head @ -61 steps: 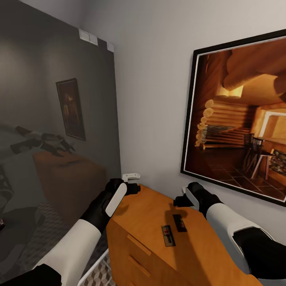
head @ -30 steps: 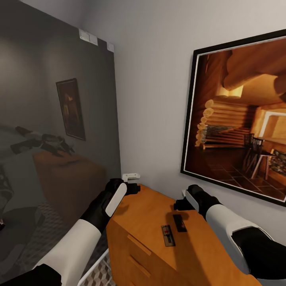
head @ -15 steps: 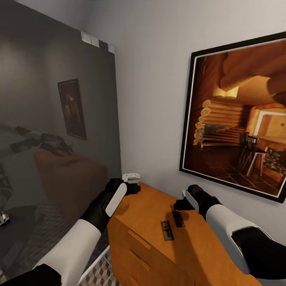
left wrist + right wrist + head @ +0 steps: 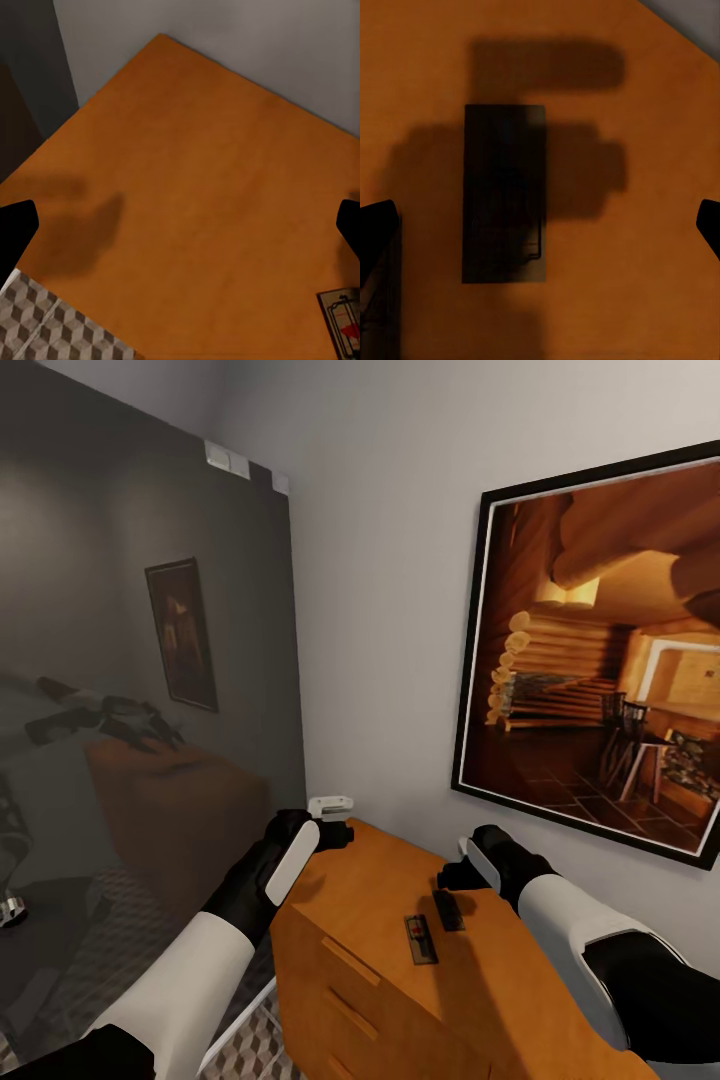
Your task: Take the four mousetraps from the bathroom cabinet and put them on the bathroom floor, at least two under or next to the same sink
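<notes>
From the head, two mousetraps (image 4: 434, 926) are seen lying close together on the orange cabinet (image 4: 380, 880). The left gripper (image 4: 335, 822) is held over its far corner, the right gripper (image 4: 450, 876) just above the darker trap.

From the left wrist, the fingertips (image 4: 15, 229) are spread wide; one trap (image 4: 343, 327) is cut off.

From the right wrist, the gripper's jaws are held apart, and a trap (image 4: 504, 193) is seen in shadow, its wire hard to make out.

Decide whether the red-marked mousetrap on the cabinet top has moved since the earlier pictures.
No. The mousetrap keeps its place beside the darker mousetrap and back from the cabinet front edge; the whole head view shifted, so the camera moved, not the trap.
</notes>
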### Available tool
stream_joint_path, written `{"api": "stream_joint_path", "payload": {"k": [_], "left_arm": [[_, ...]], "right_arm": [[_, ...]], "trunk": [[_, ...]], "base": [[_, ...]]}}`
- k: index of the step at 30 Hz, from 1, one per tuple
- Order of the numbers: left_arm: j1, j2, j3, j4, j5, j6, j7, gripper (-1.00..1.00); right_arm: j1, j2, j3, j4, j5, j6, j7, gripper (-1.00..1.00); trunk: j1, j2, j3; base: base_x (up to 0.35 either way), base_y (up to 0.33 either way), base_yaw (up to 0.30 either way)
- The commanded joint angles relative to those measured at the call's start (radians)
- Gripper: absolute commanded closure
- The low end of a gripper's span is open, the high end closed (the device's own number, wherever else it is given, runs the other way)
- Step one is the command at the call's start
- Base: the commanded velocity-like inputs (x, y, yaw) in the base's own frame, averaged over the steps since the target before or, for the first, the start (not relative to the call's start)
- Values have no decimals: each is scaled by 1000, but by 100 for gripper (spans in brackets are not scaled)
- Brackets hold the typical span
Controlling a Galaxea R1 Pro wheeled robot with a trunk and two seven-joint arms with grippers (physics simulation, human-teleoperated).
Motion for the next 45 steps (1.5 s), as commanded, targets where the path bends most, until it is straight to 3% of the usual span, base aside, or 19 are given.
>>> {"api": "stream_joint_path", "payload": {"k": [1, 20, 30, 45], "left_arm": [[0, 0, -1, -1, 10, 2, 10, -100], [0, 0, -1, -1, 12, 3, 9, -100], [0, 0, -1, -1, 12, 3, 9, -100], [0, 0, -1, -1, 12, 3, 9, -100]], "right_arm": [[0, -1, 8, -2, -10, 4, -4, -100], [0, -1, 8, -2, -10, 2, -4, -100], [0, -1, 8, -2, -8, 0, -3, -100], [0, -1, 10, -2, -7, -4, -3, -100]], "trunk": [[0, -1, 0], [0, -1, 0], [39, -71, -32], [39, -71, -32]], "base": [[-1, 0, 0], [0, 0, 0], [0, 0, 0], [0, 0, 0]]}}
